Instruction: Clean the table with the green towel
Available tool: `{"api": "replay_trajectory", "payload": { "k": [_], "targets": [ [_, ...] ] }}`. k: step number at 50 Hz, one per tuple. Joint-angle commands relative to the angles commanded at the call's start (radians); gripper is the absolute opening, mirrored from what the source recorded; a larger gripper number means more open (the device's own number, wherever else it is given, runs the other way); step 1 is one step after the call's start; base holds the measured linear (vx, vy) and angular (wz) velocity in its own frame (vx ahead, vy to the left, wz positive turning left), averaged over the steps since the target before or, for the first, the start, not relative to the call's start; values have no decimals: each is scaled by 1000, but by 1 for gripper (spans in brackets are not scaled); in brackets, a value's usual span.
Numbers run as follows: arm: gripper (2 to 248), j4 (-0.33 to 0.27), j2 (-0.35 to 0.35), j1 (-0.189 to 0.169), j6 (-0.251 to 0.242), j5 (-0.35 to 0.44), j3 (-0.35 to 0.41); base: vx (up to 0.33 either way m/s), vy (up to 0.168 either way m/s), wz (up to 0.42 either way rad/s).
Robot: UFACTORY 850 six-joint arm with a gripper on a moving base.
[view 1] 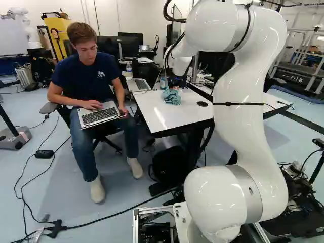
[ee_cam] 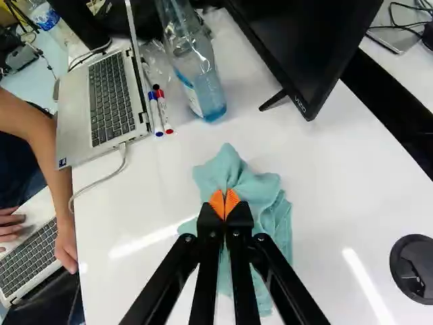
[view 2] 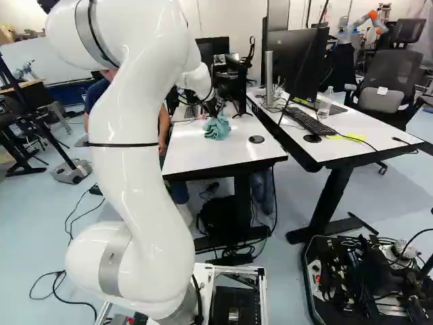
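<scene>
"VIZIO" on bottom corner of black monitor; "FIT", white letters, on dark machine, right of left base view.

Robotics lab, another robot, monitor, whiteboard

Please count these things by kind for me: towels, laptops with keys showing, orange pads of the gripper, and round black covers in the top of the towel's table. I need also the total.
Towels: 1
Laptops, one on the table, one on a person's lap: 2
Orange pads: 2
Round black covers: 1
Total: 6
</scene>
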Motion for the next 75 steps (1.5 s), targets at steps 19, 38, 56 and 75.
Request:
{"api": "replay_trajectory", "payload": {
  "k": [19, 38, 56, 75],
  "targets": [
    [22, 0, -42, 0, 0, 0, -8, 0, 0, 0],
    [22, 0, -48, 0, 0, -2, -9, 0, 0, 0],
    [22, 0, -49, 0, 0, -44, -9, 0, 0, 0],
    [22, 0, -49, 0, 0, -68, -9, 0, 0, 0]
  ]
}}
